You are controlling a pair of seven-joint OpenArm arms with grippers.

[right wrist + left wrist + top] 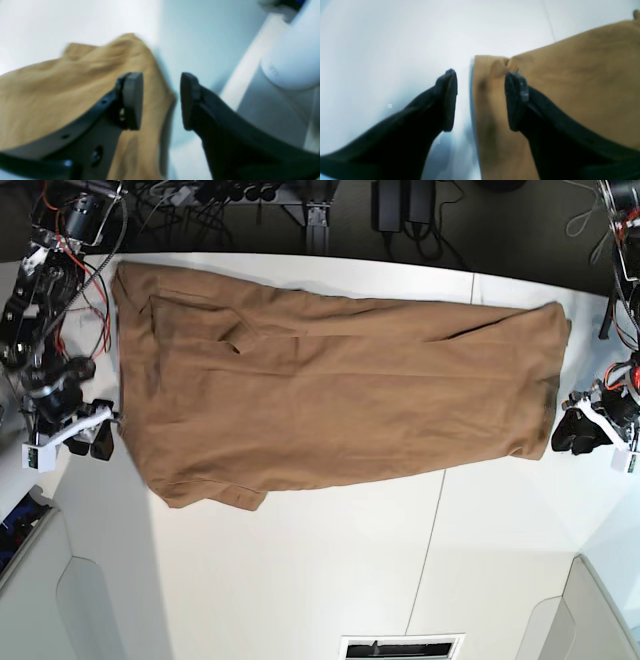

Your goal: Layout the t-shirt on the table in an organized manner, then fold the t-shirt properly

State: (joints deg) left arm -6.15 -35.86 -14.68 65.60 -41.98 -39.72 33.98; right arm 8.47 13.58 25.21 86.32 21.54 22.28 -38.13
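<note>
Count: one t-shirt (330, 405), one table (300, 580), two grippers.
T-shirt position: spread lengthwise across the far half of the table, mostly flat, with a few folds near its left end in the base view.
Left gripper (481, 98): jaws stood apart, holding nothing; one finger (516, 100) was over the cloth's edge, the other over bare table.
Right gripper (162, 101): jaws stood apart, empty; the shirt's edge lay beneath the gap, one finger (132, 100) above the fabric.

The left gripper (481, 100) hangs low with its dark jaws parted, nothing between them. The right gripper (162, 101) likewise stands with jaws apart, gripping nothing.
</note>
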